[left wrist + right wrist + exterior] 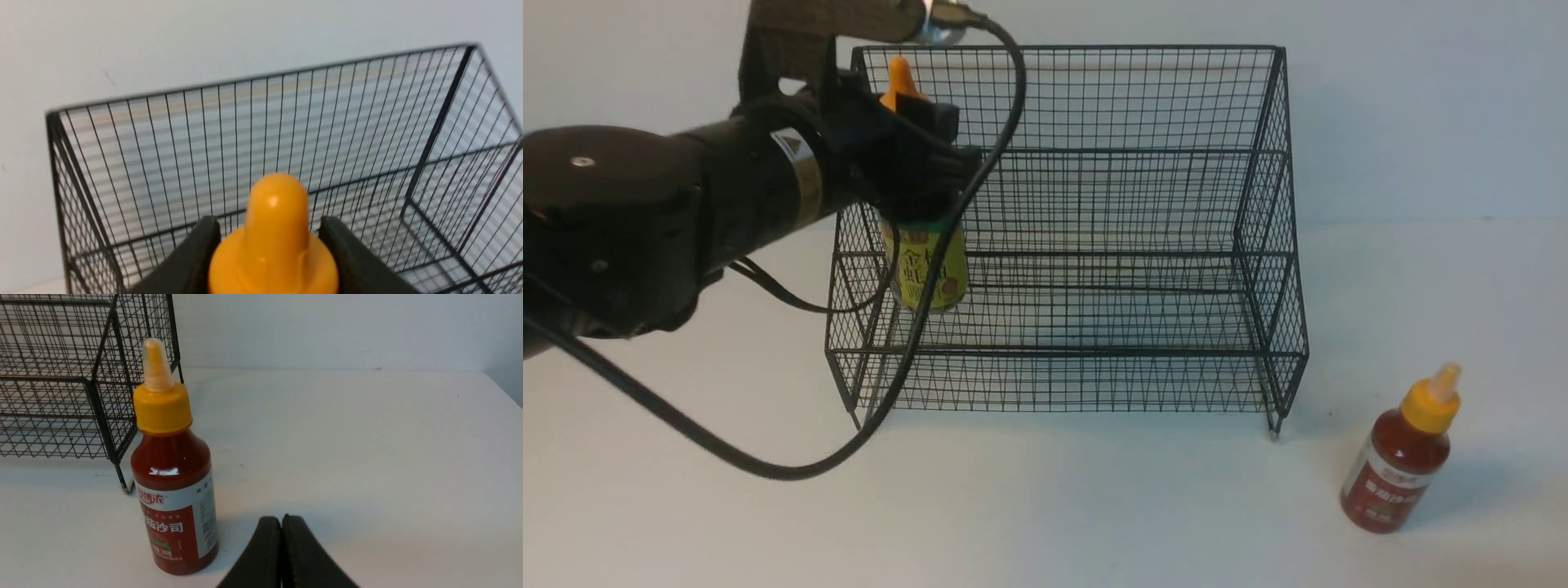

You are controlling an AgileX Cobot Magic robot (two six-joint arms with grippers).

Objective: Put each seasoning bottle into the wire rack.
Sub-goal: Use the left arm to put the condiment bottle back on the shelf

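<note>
My left gripper [923,155] is shut on the brown-sauce bottle with the yellow-green label [929,268] and holds it upright at the left end of the black wire rack [1143,253]; I cannot tell whether its base rests on the wire. Its orange cap [273,241] sits between the dark fingers [192,257], with the rack's grid back [261,126] behind it. The red-sauce bottle [1403,457] stands on the table off the rack's front right foot. It also shows in the right wrist view [173,477]. My right gripper [282,522] is shut and empty, a little beside that bottle.
The white table [1045,506] ends at a pale wall behind the rack. A black cable [768,465] from my left arm loops over the table in front of the rack's left corner. The rack's right foot [124,484] stands close to the red-sauce bottle.
</note>
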